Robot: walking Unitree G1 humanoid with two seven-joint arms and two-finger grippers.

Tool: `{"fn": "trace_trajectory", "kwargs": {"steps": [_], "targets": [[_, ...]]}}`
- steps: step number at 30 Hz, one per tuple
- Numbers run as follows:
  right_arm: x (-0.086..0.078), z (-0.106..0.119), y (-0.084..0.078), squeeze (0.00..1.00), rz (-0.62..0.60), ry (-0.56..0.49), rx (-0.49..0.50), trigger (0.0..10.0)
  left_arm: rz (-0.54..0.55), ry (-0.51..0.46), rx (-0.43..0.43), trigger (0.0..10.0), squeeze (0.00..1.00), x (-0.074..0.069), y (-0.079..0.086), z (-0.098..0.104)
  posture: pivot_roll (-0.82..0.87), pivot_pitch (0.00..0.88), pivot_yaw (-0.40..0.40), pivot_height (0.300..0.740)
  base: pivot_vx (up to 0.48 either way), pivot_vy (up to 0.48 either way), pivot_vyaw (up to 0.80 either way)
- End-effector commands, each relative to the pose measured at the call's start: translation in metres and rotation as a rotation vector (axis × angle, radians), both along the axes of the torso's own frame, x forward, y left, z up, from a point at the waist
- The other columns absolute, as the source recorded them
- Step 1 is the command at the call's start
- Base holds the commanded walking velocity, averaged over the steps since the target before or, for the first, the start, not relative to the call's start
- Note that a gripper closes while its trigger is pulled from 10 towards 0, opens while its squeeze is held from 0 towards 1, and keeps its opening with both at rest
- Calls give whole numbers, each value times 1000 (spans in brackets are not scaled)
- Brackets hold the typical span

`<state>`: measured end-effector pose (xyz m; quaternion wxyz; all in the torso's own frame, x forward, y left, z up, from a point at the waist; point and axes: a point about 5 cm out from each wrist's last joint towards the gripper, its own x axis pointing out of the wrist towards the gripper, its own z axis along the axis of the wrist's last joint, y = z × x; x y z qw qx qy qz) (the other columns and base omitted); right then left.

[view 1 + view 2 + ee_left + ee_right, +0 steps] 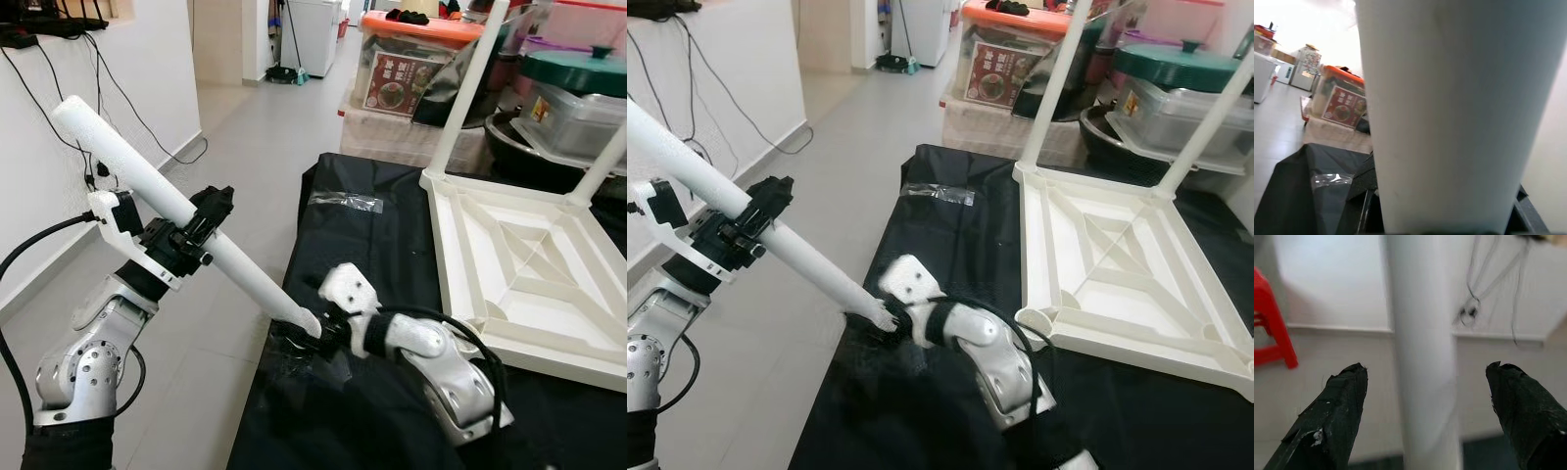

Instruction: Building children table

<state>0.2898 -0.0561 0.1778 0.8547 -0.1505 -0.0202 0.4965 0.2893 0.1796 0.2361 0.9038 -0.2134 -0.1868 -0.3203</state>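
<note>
A long white table leg slants from upper left down to the black-covered surface. My left gripper is shut on its middle, and the leg fills the space between that gripper's fingers in the left wrist view. My right gripper sits at the leg's lower end. In the right wrist view that gripper is open, with the leg running between its spread fingertips without touching them. The white tabletop lies upside down at the right, with two legs standing up from its far corners.
A black cloth covers the work surface, and a clear plastic strip lies on it. Storage boxes and a green-lidded container crowd the back right. Cables hang down the white wall on the left. A red stool stands on the floor.
</note>
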Motion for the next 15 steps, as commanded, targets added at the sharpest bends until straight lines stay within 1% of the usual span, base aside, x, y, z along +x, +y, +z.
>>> {"fn": "trace_trajectory", "kwargs": {"steps": [1, 2, 5, 6, 8, 11, 13, 15], "targets": [[-5, -3, 13, 0, 43, 40, -19, 10000, -6, 27, 28, 0, 0, 1, -4, -6, 56, 0, -86, 740, 0, 0, 0], [-5, -3, 13, 0, 43, 40, -19, 10000, -6, 27, 28, 0, 0, 1, -4, -6, 56, 0, -86, 740, 0, 0, 0], [-8, -2, 26, 0, 81, 54, -18, 10000, -7, 30, 34, 0, 0, 0, -5, -7, 59, 0, -88, 740, 0, 0, 0], [-8, -2, 26, 0, 81, 54, -18, 10000, -7, 30, 34, 0, 0, 0, -5, -7, 59, 0, -88, 740, 0, 0, 0], [-12, 0, 32, 0, 116, 48, -28, 10000, -6, 34, 38, 0, 0, -1, -6, -9, 60, 0, -90, 740, 0, 0, 0], [-13, 0, 37, 0, 124, 51, -42, 10000, -5, 37, 39, 0, 0, -1, -6, -10, 60, 0, -90, 740, 0, 0, 0], [-7, -4, 45, 0, 93, 44, -81, 10000, -12, 41, 37, 0, 0, -2, -8, -11, 57, 0, -95, 740, 0, 0, 0], [-4, -5, 48, 0, 81, 42, -93, 10000, -14, 42, 36, 0, 0, -2, -9, -11, 57, 0, -95, 740, 0, 0, 0]]}}
